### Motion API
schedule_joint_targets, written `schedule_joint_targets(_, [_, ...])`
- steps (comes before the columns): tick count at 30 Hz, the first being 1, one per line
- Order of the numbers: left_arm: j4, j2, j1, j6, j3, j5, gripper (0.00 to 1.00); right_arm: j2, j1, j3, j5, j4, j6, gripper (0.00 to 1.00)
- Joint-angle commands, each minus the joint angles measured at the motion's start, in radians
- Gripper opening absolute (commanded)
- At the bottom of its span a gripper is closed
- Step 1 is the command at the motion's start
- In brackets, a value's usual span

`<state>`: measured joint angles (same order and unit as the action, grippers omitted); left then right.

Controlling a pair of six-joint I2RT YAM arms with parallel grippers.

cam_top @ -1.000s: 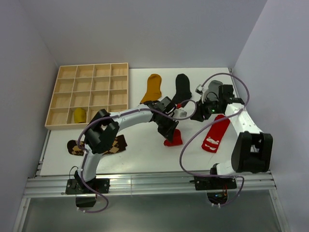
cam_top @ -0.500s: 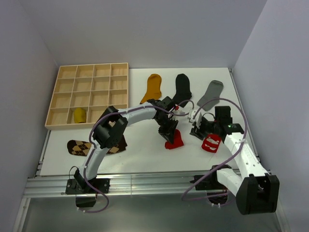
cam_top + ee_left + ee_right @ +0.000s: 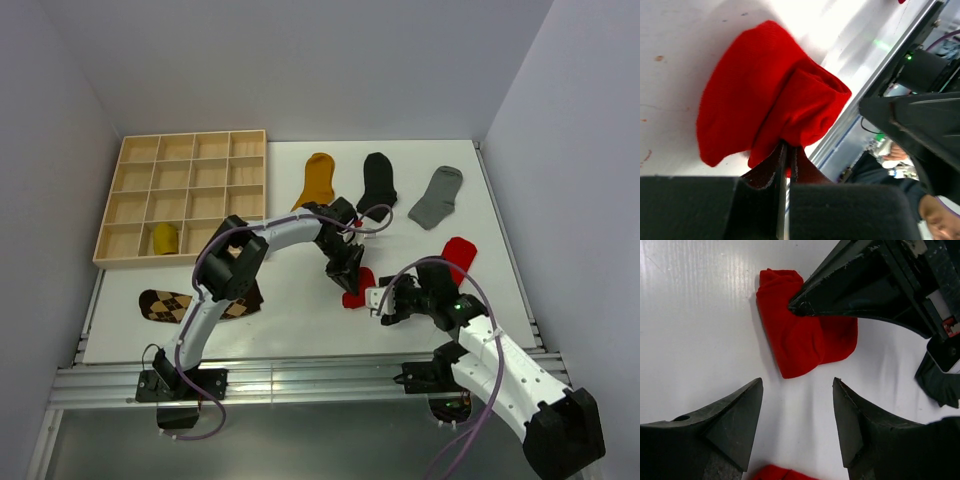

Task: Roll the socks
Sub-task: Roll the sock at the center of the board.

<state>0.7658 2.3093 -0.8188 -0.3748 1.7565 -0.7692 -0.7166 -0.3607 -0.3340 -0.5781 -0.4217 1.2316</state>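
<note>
A folded red sock (image 3: 357, 286) (image 3: 770, 90) (image 3: 800, 337) lies on the white table near its front middle. My left gripper (image 3: 348, 274) (image 3: 788, 146) is shut on a fold of it, and its black fingers (image 3: 850, 285) show pinching the sock's top in the right wrist view. My right gripper (image 3: 380, 300) (image 3: 797, 385) stands open just right of that sock, with bare table between its fingers. A second red sock (image 3: 458, 252) lies partly under the right arm. Mustard (image 3: 318, 180), black (image 3: 378, 180) and grey (image 3: 437, 196) socks lie flat at the back. Brown argyle socks (image 3: 165, 304) lie front left.
A wooden grid tray (image 3: 185, 195) stands at the back left, with a rolled yellow sock (image 3: 163, 237) in one front cell. The table's front edge and metal rail (image 3: 300, 375) run close in front of the right gripper. Cables loop over both arms.
My right arm has swung from the back right to the front middle beside the held red sock, and its jaws have widened. The left gripper has kept its hold in place.
</note>
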Motion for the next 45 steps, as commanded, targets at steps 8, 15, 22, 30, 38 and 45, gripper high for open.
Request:
schedule_joint_targets(8, [0.0, 0.102, 0.023, -0.012, 0.04, 0.054, 0.0, -0.023, -0.178, 0.118, 0.194, 0.299, 0.069, 0.64])
schedule_joint_targets(15, [0.024, 0.122, 0.027, -0.012, 0.072, 0.057, 0.0, -0.067, -0.296, 0.205, 0.3, 0.495, 0.094, 0.64])
schedule_joint_targets(22, [0.04, 0.131, 0.029, 0.002, 0.07, 0.044, 0.0, -0.205, -0.325, 0.23, 0.379, 0.673, 0.118, 0.6])
schedule_joint_targets(30, [-0.02, 0.067, 0.043, -0.016, -0.031, 0.047, 0.11, -0.282, -0.323, 0.094, 0.365, 0.511, 0.06, 0.18])
schedule_joint_targets(38, [-0.365, -0.157, 0.082, -0.278, -0.308, 0.088, 0.35, -0.32, -0.319, -0.098, 0.23, 0.166, -0.009, 0.18])
schedule_joint_targets(45, [-0.585, -0.381, 0.098, -0.556, -0.555, 0.272, 0.38, -0.421, -0.313, -0.204, 0.17, 0.046, -0.041, 0.18])
